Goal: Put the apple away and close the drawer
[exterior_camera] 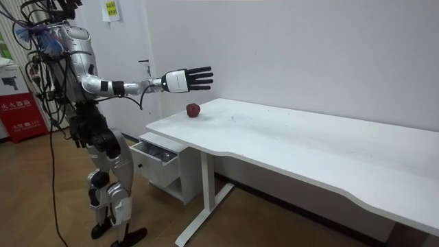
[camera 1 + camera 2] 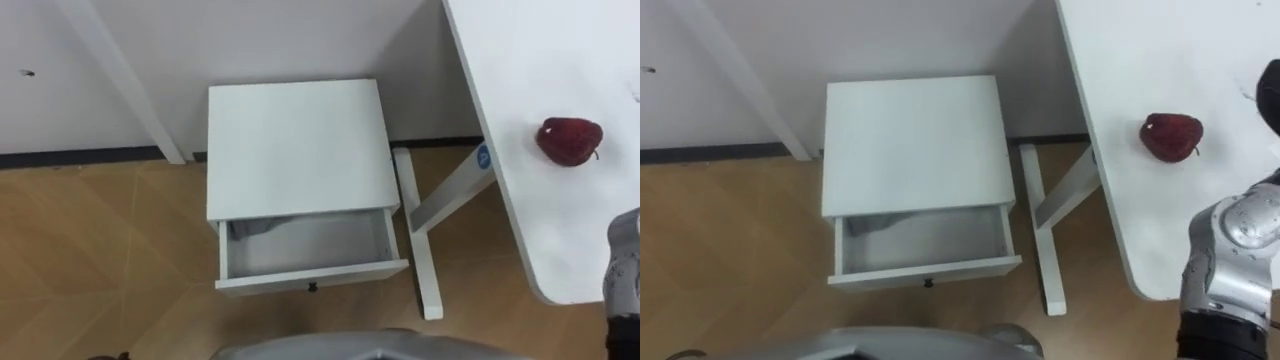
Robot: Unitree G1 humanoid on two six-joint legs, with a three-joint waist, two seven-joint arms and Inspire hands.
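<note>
Hovering above white bench (image 2: 530,60): right hand (image 1: 182,80), fingers straight, empty. Dark red round apple (image 2: 569,140) sits near the bench edge. White cabinet drawer (image 2: 330,272) open. Risk: a clumsy nudge rolls the apple off.

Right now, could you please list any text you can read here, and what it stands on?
Yellow notice on the wall: too small to read.
Red board at the room view's left: white characters, too blurred.
Blue sticker on the desk leg: unreadable.
</note>
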